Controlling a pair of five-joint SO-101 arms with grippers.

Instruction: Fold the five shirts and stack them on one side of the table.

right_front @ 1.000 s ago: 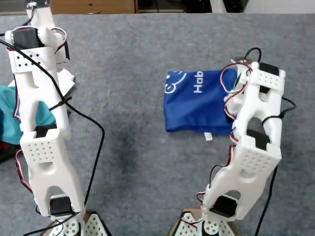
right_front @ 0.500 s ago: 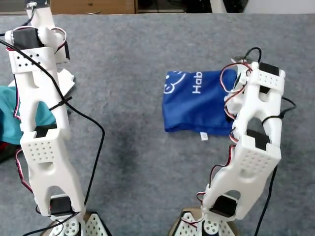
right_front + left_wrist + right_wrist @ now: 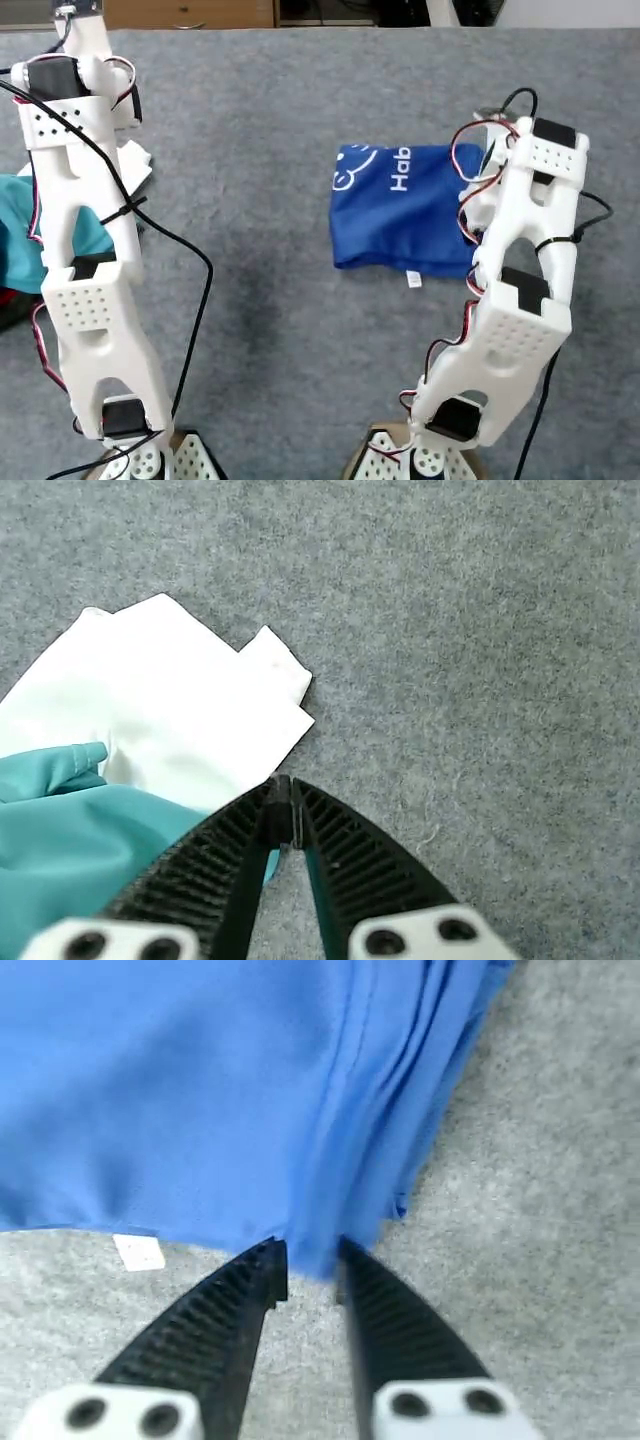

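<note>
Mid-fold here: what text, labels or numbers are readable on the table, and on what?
On the blue shirt, white lettering: cut off by the right arm, not readable whole.
At the blue shirt's near edge, a small white tag: too small to read.
On the white shirt and teal shirt: no print visible.

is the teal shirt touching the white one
Touching. The left wrist view shows the teal shirt lying over the near edge of the white shirt, its hem overlapping the white cloth with no gap between them.
</note>
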